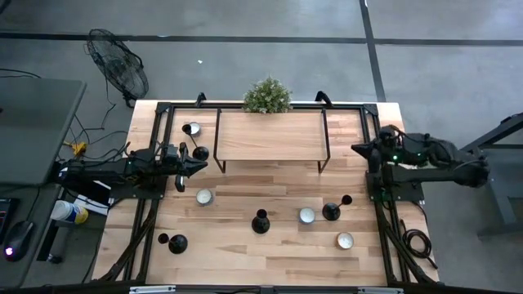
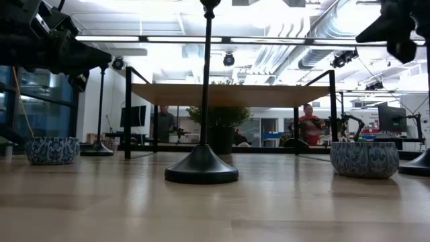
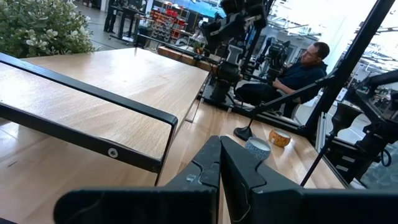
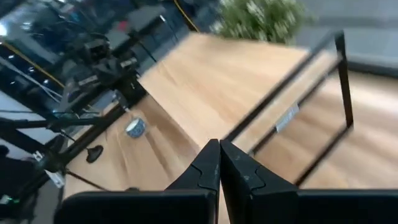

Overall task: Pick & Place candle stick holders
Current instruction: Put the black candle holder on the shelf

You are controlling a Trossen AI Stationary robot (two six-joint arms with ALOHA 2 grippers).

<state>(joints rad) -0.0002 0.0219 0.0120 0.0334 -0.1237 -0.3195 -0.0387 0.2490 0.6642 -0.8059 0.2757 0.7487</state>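
Black candle stick holders stand on the wooden table: one (image 1: 260, 222) in the front middle, one (image 1: 331, 211) to its right, one (image 1: 177, 243) at the front left, and one (image 1: 200, 153) just behind my left gripper (image 1: 203, 166). In the low view the middle holder (image 2: 201, 168) rises close up on its thin stem. My left gripper (image 3: 221, 163) is shut on nothing and hovers by the shelf's left leg. At the table's right edge, my right gripper (image 1: 355, 149) (image 4: 219, 163) is also shut and empty.
A raised wooden shelf (image 1: 270, 135) on black legs spans the back middle, with a potted plant (image 1: 267, 95) behind it. Small patterned bowls sit at the back left (image 1: 191, 129), left of centre (image 1: 203, 197), right of centre (image 1: 306, 216) and front right (image 1: 345, 240). A person (image 3: 298, 68) sits beyond the table.
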